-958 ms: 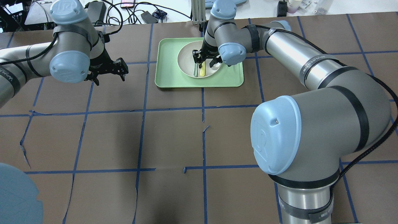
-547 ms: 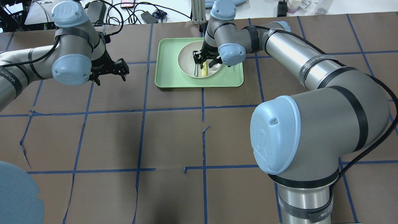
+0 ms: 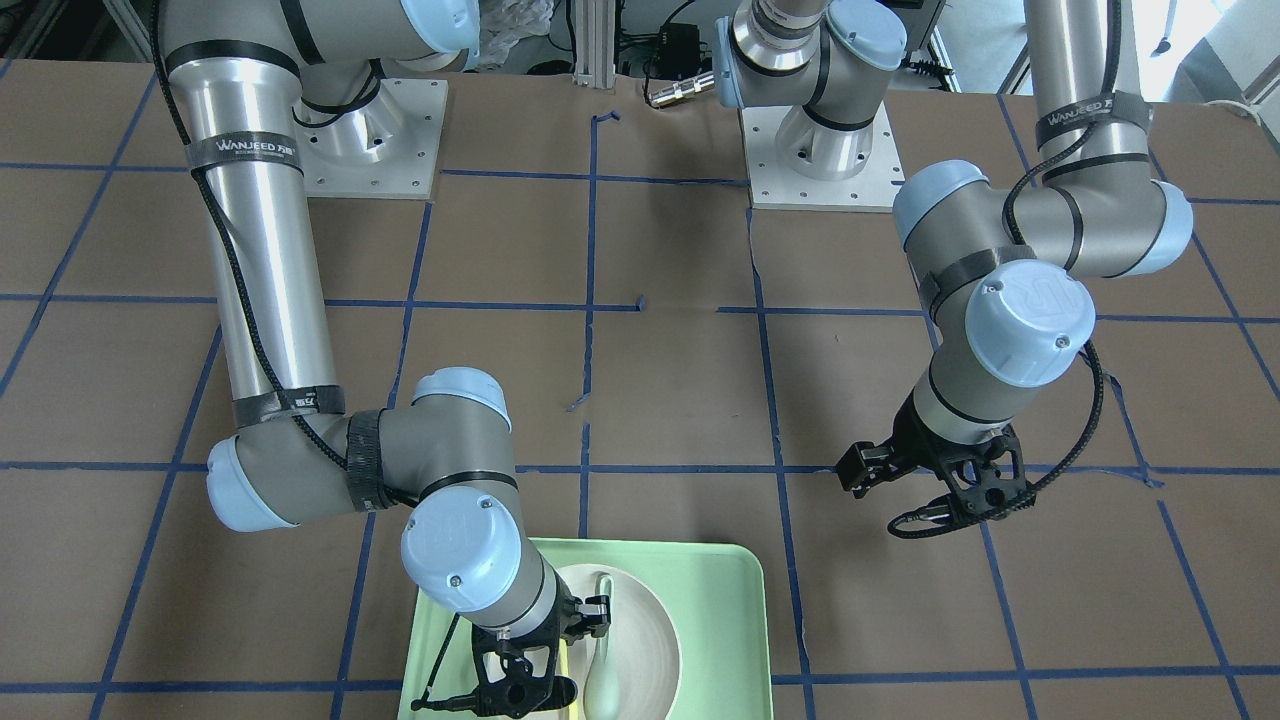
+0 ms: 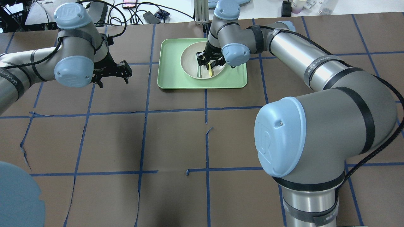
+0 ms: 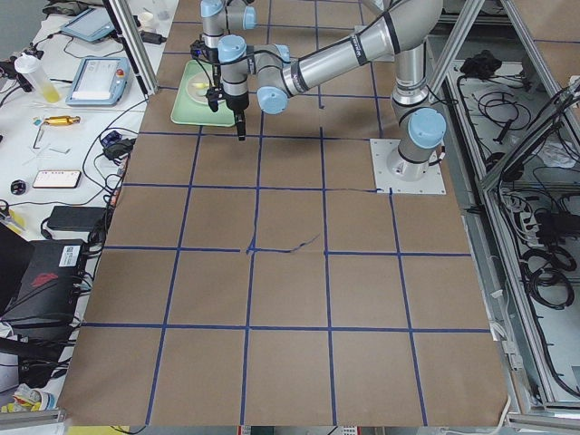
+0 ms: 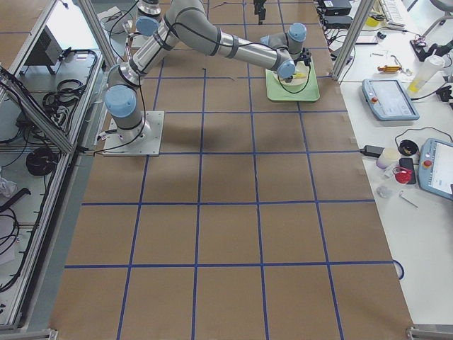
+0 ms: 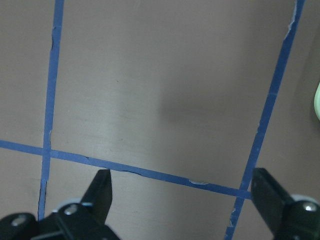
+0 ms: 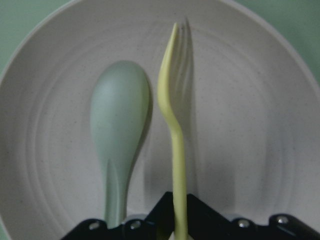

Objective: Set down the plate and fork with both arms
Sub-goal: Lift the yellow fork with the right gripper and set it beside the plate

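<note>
The left hand (image 7: 182, 195) is held spread over the brown surface (image 7: 150, 75). Farther out, the slim pale-yellow plastic fork (image 8: 172, 125) is pinched edge-on by the right hand (image 8: 176, 220) over the round off-white plate (image 8: 240, 125); so thinly gripped, it could be twisted loose.

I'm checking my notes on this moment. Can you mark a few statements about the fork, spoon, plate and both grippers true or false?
1. The right gripper is shut on the fork. True.
2. The spoon lies on the table outside the tray. False: it lies in the plate, beside the fork.
3. The left gripper is open over bare table. True.
4. The plate sits directly on the table. False: it sits in the green tray.
</note>
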`<state>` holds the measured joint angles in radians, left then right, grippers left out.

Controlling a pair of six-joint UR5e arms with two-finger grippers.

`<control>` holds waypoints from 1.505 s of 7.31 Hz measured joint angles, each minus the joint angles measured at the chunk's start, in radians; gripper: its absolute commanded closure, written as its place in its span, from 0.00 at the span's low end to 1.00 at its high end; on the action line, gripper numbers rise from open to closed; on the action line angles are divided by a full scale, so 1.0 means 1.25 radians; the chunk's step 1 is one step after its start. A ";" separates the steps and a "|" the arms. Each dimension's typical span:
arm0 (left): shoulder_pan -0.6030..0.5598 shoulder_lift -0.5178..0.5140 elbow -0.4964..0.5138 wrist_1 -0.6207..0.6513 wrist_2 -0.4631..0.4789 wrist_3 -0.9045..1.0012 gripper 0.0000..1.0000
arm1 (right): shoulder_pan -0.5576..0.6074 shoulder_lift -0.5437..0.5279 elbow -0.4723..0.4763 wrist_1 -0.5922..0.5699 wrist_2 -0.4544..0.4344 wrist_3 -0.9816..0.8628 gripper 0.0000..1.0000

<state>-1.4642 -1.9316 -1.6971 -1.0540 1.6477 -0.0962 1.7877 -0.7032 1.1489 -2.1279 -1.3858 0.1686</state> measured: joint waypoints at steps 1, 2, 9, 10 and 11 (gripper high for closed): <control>0.000 -0.003 0.000 0.000 0.001 0.001 0.00 | 0.000 -0.005 0.000 0.002 0.001 0.015 1.00; 0.001 -0.004 -0.001 0.000 0.001 0.001 0.00 | 0.000 -0.014 0.000 0.006 0.004 0.029 1.00; 0.004 -0.003 0.001 -0.005 0.004 -0.003 0.00 | -0.044 -0.101 0.009 0.096 -0.141 0.069 1.00; 0.006 -0.004 -0.001 -0.009 0.004 -0.004 0.00 | -0.051 -0.093 0.004 0.091 -0.207 0.053 1.00; 0.008 -0.006 -0.005 -0.012 0.003 -0.006 0.00 | -0.054 -0.077 -0.001 0.071 -0.257 0.045 1.00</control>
<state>-1.4538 -1.9386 -1.7035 -1.0688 1.6513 -0.1040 1.7205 -0.7991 1.1475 -2.0394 -1.7065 0.2250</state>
